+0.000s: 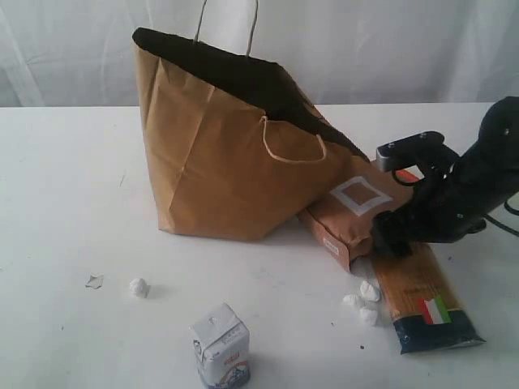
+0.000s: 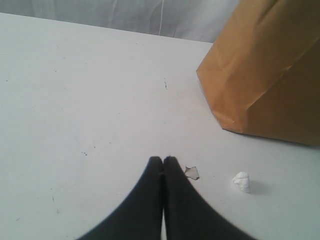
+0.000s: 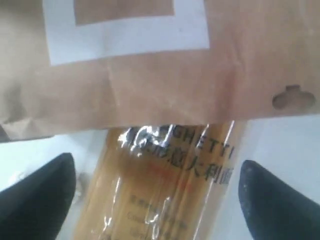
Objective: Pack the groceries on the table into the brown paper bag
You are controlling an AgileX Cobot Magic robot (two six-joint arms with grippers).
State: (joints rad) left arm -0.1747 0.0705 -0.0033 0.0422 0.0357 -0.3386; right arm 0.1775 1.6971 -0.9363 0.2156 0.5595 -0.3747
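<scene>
Wide open and empty, the right end effector (image 3: pixel 159 197) straddles the long pasta packet (image 3: pixel 167 167). Just ahead, the brown white-square pouch (image 3: pixel 150 80) overlaps the packet's end, with the brown paper bag (image 1: pixel 227 162) beyond. The left end effector (image 2: pixel 163 162) is pinched closed, empty, over bare tabletop (image 2: pixel 75 90).

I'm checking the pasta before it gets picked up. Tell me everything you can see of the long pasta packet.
The long pasta packet is a clear, glossy plastic sleeve of golden spaghetti with printed lettering, a dark end and an Italian flag mark. It lies flat on the table, its other end hidden under the brown pouch. The open right gripper hovers over it, one finger at each side; whether they touch it cannot be told.
</scene>
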